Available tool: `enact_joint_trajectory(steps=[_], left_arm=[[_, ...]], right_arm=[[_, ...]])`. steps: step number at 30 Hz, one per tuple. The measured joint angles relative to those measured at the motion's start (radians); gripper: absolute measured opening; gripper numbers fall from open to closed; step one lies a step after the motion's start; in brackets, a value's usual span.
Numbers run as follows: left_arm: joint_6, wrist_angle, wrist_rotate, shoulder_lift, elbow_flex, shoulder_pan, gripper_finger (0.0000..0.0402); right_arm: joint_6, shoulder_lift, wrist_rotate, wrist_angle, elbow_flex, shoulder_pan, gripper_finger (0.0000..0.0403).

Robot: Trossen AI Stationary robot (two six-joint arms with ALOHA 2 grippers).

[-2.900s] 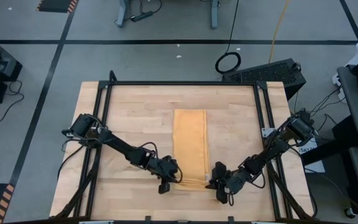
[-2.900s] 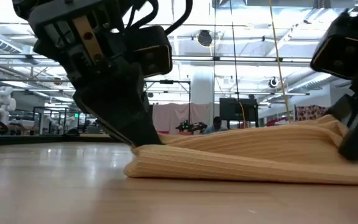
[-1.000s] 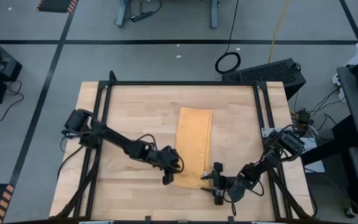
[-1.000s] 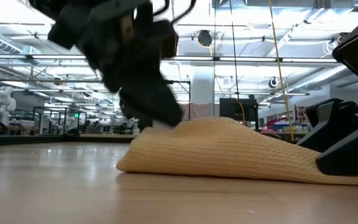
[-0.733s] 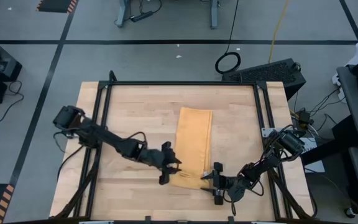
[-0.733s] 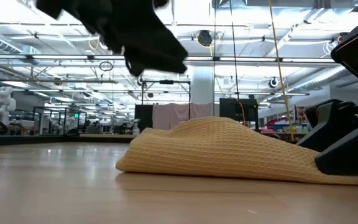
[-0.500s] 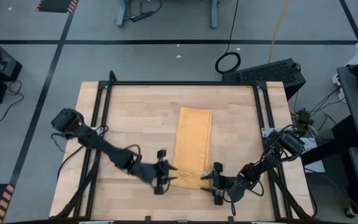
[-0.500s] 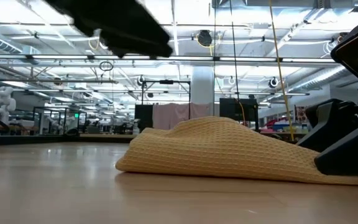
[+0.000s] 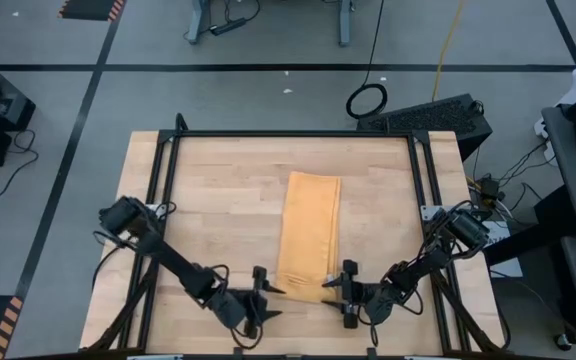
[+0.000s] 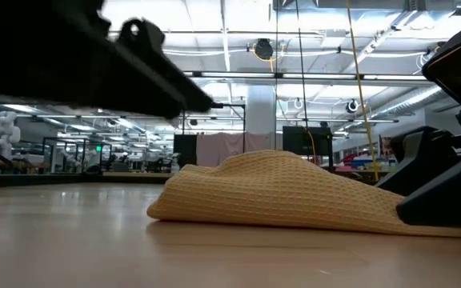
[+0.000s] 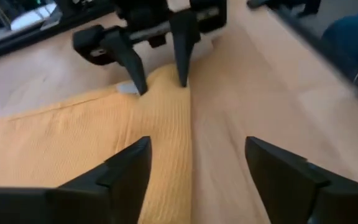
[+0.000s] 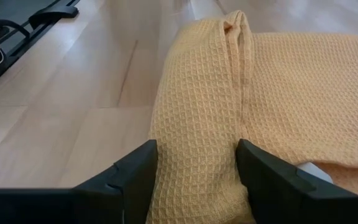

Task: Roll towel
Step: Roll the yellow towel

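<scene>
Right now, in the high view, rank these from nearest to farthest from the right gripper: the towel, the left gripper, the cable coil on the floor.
1. towel: gripped at its near corner by the right gripper.
2. left gripper: across the towel's near end.
3. cable coil: floor beyond the table.

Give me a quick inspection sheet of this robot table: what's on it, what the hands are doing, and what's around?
Surface: pale wooden tabletop in a black frame.
Job's things: mustard-yellow waffle-weave towel, a long strip, its near end folded over into a low hump.
Clutter: nothing seen.
Hands: right hand clamps the towel's near right corner, cloth bunched between its fingers; left hand open, just off the near left edge, holding nothing.
Cables: black coiled cable and yellow cord on the floor.
Surroundings: grey floor with black tape lines; a large hall behind.
</scene>
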State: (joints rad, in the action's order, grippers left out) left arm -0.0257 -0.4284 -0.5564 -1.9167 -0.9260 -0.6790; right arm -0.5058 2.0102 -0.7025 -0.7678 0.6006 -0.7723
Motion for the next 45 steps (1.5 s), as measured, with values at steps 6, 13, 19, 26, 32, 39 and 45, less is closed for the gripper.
enact_joint_trajectory(steps=[6,13,19,26,32,39,45], left_arm=[[0.061,-0.031,-0.026,-0.071,0.0,0.046,0.029],[0.036,0.024,0.008,-0.074,0.0,0.076,0.029],[0.048,-0.031,0.005,-0.074,-0.001,0.045,0.029],[0.012,0.01,0.002,-0.073,-0.001,0.048,0.029],[-0.016,0.049,0.046,-0.073,0.0,0.092,0.029],[-0.123,0.146,0.108,-0.07,-0.003,0.122,0.029],[-0.231,0.186,0.147,-0.07,-0.004,0.127,0.025]], right_arm=[[0.017,0.0,0.0,0.001,0.0,0.0,0.0212],[0.02,0.0,-0.002,0.001,0.0,0.0,0.0212],[0.02,0.0,-0.003,0.001,-0.001,0.0,0.0212],[0.02,0.0,-0.003,0.001,-0.001,0.0,0.0212],[0.02,0.0,-0.003,0.001,-0.001,0.0,0.0212],[0.02,0.0,-0.003,0.001,-0.001,0.0,0.0212],[0.075,-0.01,-0.018,-0.001,0.0,0.0,0.0212]])
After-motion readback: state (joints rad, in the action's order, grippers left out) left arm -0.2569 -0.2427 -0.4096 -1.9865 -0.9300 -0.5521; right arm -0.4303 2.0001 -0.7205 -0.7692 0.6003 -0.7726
